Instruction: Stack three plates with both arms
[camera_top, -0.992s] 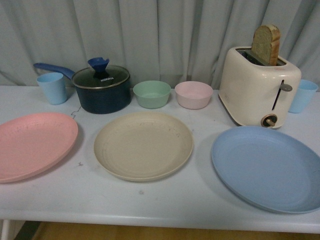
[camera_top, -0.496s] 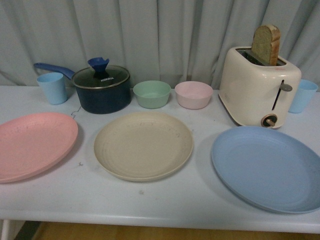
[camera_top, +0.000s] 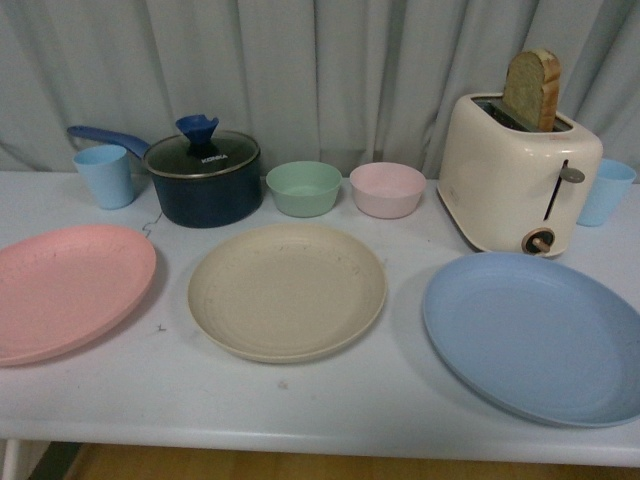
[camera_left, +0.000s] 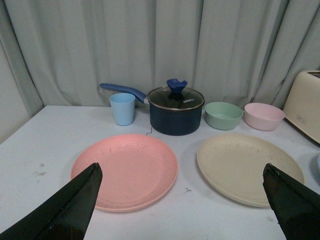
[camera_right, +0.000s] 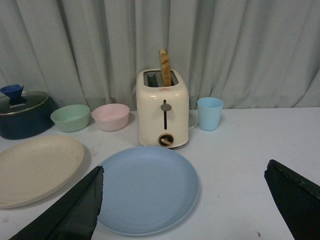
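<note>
The left tool (camera_left: 181, 172) gapes wide, its black tapered jaws far apart and holding nothing above the white desk (camera_top: 330, 400). The right tool (camera_right: 185, 167) is equally wide and empty. The round, shallow, matte speckled beige plate (camera_top: 287, 290) lies flat mid-desk, with the matte pink plate (camera_top: 65, 290) at its 9 o'clock and the smooth blue plate (camera_top: 535, 335) at 3 o'clock, none touching.

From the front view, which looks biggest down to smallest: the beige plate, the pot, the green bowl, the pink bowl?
1. beige plate, also the nearest to the camera
2. pot
3. green bowl and pink bowl: they look alike, so they are not ranked
</note>
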